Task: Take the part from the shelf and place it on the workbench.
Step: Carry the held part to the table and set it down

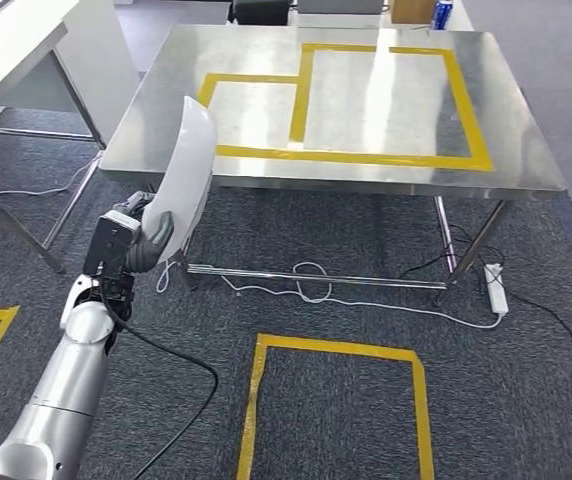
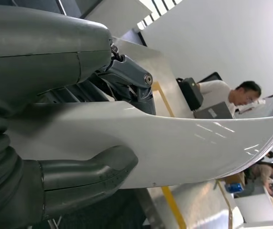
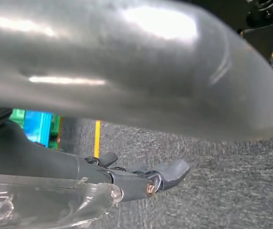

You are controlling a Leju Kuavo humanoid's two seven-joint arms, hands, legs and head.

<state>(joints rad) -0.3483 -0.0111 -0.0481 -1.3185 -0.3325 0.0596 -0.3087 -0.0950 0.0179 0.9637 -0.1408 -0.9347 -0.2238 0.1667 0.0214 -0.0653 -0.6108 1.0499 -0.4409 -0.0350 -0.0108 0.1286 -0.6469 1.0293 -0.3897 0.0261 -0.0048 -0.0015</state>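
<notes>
Left hand [image 1: 138, 245] gripping a curved white part [image 1: 186, 175], raised off the near-left corner of the steel counter [image 1: 509, 130] marked with yellow tape, right hand [image 3: 156, 176] empty, fingers loosely extended above grey carpet [image 1: 494, 400]

We note the left robot hand [image 1: 141, 243] holding the part [image 1: 186, 178], raised before the counter [image 1: 343, 100] at its near left corner; the part's upper end overlaps the counter edge. A power strip [image 1: 496, 285] lies on the floor well right of this robot hand, under the counter's right end. A can [image 1: 442, 13] stands far beyond it.
</notes>
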